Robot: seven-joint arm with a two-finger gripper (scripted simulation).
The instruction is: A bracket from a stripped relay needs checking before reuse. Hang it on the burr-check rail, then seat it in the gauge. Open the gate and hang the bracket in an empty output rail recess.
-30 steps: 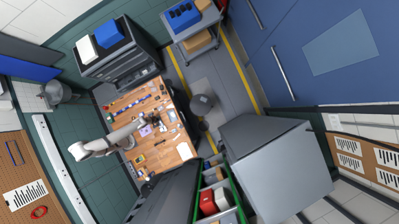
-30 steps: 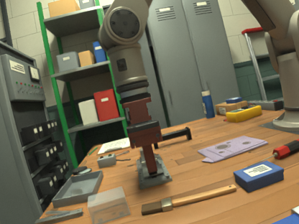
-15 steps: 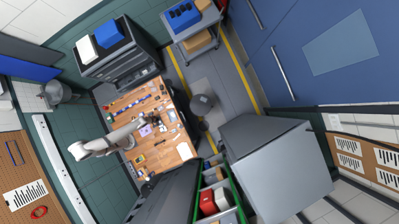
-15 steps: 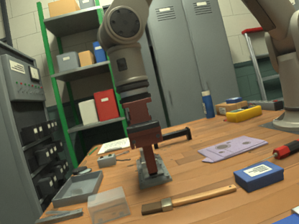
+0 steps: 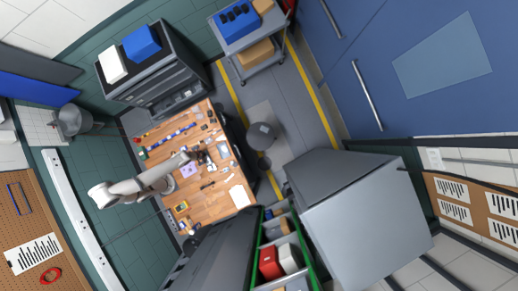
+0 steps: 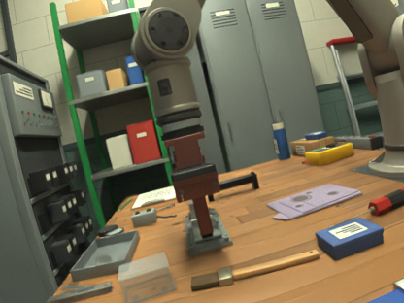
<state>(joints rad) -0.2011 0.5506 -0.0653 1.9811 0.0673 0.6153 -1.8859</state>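
The grey gauge block (image 6: 207, 236) sits on the wooden bench, directly under my gripper (image 6: 203, 224). My dark red fingers reach down into its slot. They are closed with nothing in their grasp. The bracket is hidden from me inside the gauge. From the side camera high above, my arm stretches across the bench and the gripper (image 5: 199, 157) hangs over its middle. I cannot make out the rails or the gate.
A grey tray (image 6: 103, 254) and a clear box (image 6: 146, 277) lie left of the gauge. A wooden-handled brush (image 6: 255, 269) lies in front. A blue box (image 6: 349, 237), a lilac sheet (image 6: 313, 199) and a red screwdriver (image 6: 386, 201) lie to the right.
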